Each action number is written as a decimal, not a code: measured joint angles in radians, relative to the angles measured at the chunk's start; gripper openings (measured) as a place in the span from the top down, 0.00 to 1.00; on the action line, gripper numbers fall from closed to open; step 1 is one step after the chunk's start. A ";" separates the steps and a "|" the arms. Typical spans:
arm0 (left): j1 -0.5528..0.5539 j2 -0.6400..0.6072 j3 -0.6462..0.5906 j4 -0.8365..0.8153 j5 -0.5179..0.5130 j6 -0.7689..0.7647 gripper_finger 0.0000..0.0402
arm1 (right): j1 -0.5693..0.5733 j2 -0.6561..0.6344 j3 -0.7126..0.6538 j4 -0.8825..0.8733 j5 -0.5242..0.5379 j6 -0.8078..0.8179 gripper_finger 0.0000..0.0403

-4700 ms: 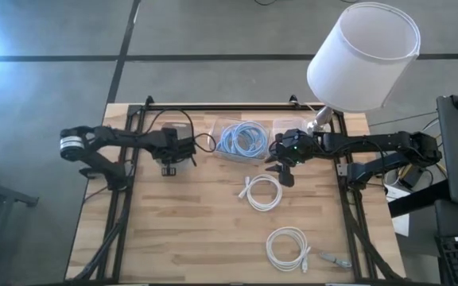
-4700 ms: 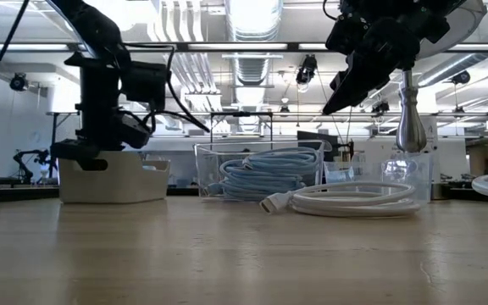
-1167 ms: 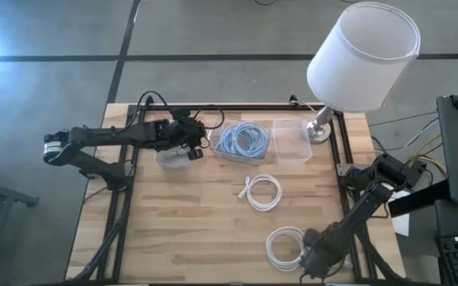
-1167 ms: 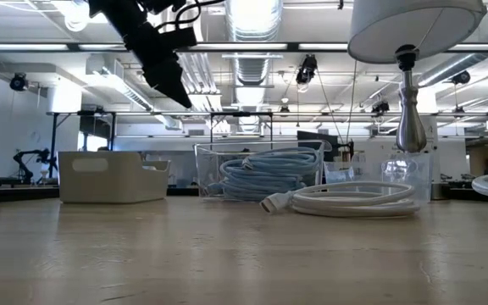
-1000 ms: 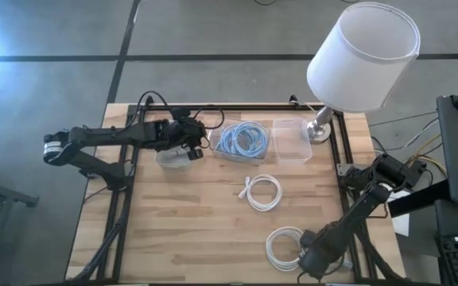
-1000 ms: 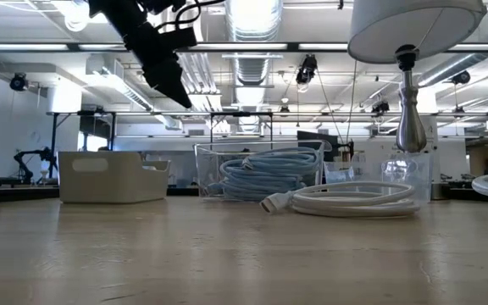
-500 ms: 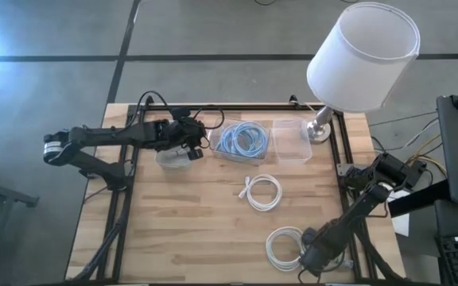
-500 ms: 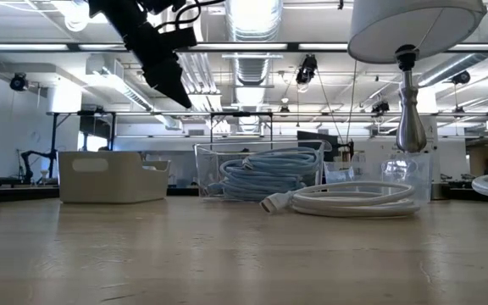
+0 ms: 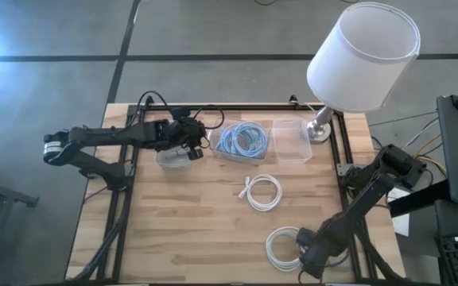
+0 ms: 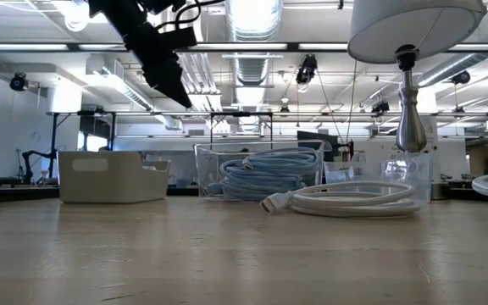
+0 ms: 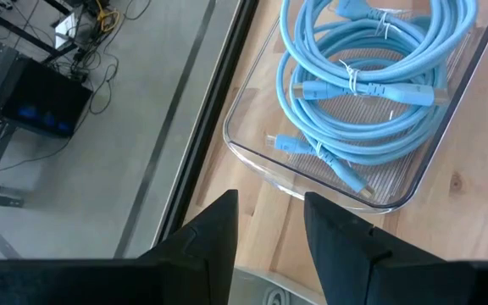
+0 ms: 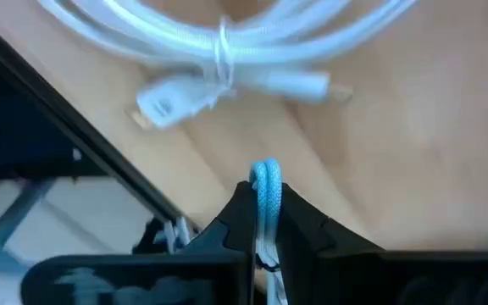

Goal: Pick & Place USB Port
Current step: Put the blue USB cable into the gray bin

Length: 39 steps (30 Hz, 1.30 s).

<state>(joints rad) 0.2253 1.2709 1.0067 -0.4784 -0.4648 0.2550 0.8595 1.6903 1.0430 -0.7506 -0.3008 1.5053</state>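
Left gripper (image 9: 191,151) above white bin (image 9: 172,158), fingers (image 11: 214,233) parted, nothing between. Clear tray (image 9: 242,141) alongside, holding coiled blue cables (image 11: 367,80). Right gripper (image 9: 308,256) at table's (image 9: 189,230) near edge beside white coil (image 9: 285,246), clamped on blue cable (image 12: 266,199).

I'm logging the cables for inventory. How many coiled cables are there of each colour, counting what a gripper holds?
White coiled cables: 2
Blue cable coils in the clear bin: about 3
Blue cable in the right gripper: 1
Total: about 6
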 joint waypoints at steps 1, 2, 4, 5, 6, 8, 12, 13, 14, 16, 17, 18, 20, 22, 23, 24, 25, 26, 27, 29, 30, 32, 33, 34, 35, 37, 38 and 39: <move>0.000 0.000 0.000 0.000 0.000 0.000 0.65 | -0.001 -0.021 0.003 -0.022 0.052 -0.016 0.94; 0.000 0.000 0.000 0.003 0.000 0.000 0.65 | -0.004 -0.044 0.007 -0.047 0.111 -0.024 0.94; 0.000 0.000 0.000 0.008 0.000 0.000 0.65 | -0.006 -0.098 0.013 -0.087 0.249 -0.040 0.94; 0.000 0.000 0.000 0.009 0.004 0.000 0.65 | -0.007 -0.127 0.013 -0.110 0.324 -0.044 0.94; 0.000 0.000 0.000 0.012 0.016 0.000 0.65 | -0.008 -0.157 0.011 -0.134 0.407 -0.046 0.94; 0.000 0.000 0.000 0.013 0.067 -0.001 0.65 | -0.010 -0.212 -0.005 -0.157 0.575 -0.047 0.94; 0.000 0.000 0.000 0.017 0.211 0.000 0.65 | -0.023 -0.314 -0.048 -0.150 0.936 -0.072 0.94; 0.000 0.000 0.000 0.015 0.253 -0.001 0.65 | -0.029 -0.332 -0.059 -0.152 1.005 -0.084 0.94; 0.000 0.000 0.000 0.016 0.284 0.000 0.65 | -0.039 -0.348 -0.068 -0.152 1.048 -0.097 0.94; 0.000 0.000 -0.001 0.018 0.348 0.000 0.65 | -0.063 -0.380 -0.085 -0.148 1.103 -0.133 0.94; 0.000 0.000 -0.005 0.024 0.372 0.000 0.65 | -0.079 -0.396 -0.096 -0.148 1.118 -0.152 0.94; 0.000 0.000 -0.011 0.040 0.394 -0.001 0.65 | -0.098 -0.407 -0.105 -0.147 1.130 -0.173 0.94; 0.000 0.000 -0.034 0.095 0.436 -0.001 0.65 | -0.141 -0.421 -0.122 -0.138 1.152 -0.218 0.94; 0.000 0.000 -0.065 0.178 0.485 0.000 0.65 | -0.192 -0.428 -0.136 -0.123 1.167 -0.273 0.94; 0.000 0.000 -0.083 0.226 0.513 -0.001 0.65 | -0.220 -0.431 -0.140 -0.106 1.169 -0.304 0.94; 0.000 0.000 -0.101 0.273 0.539 -0.001 0.65 | -0.248 -0.432 -0.146 -0.083 1.169 -0.339 0.94; 0.000 0.000 -0.120 0.323 0.560 -0.004 0.65 | -0.278 -0.432 -0.151 -0.060 1.169 -0.377 0.94; -0.002 0.000 -0.139 0.378 0.576 -0.016 0.65 | -0.309 -0.431 -0.155 -0.030 1.168 -0.420 0.94; -0.002 0.000 -0.159 0.430 0.585 -0.030 0.65 | -0.339 -0.429 -0.158 0.013 1.169 -0.469 0.94; -0.006 0.000 -0.197 0.512 0.587 -0.063 0.65 | -0.397 -0.429 -0.164 0.104 1.169 -0.581 0.94; -0.006 0.000 -0.215 0.547 0.587 -0.077 0.65 | -0.426 -0.429 -0.165 0.162 1.169 -0.645 0.94; -0.011 0.000 -0.246 0.604 0.587 -0.114 0.65 | -0.476 -0.429 -0.165 0.279 1.157 -0.782 0.94; -0.015 0.000 -0.262 0.634 0.587 -0.128 0.65 | -0.501 -0.429 -0.165 0.334 1.141 -0.854 0.94; -0.020 0.000 -0.279 0.664 0.587 -0.141 0.65 | -0.525 -0.429 -0.165 0.383 1.116 -0.921 0.94; -0.025 0.000 -0.296 0.697 0.587 -0.150 0.65 | -0.552 -0.429 -0.165 0.429 1.078 -0.984 0.94; -0.037 0.000 -0.324 0.764 0.587 -0.166 0.65 | -0.604 -0.429 -0.167 0.511 0.980 -1.089 0.94; -0.043 0.000 -0.336 0.799 0.587 -0.173 0.65 | -0.631 -0.429 -0.172 0.563 0.926 -1.136 0.94; -0.048 0.000 -0.348 0.835 0.587 -0.182 0.65 | -0.658 -0.430 -0.181 0.627 0.870 -1.183 0.94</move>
<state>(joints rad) 0.1773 1.2713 0.6590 0.3561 0.1226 0.0730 0.2014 1.2606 0.8625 -0.1232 0.5687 0.3219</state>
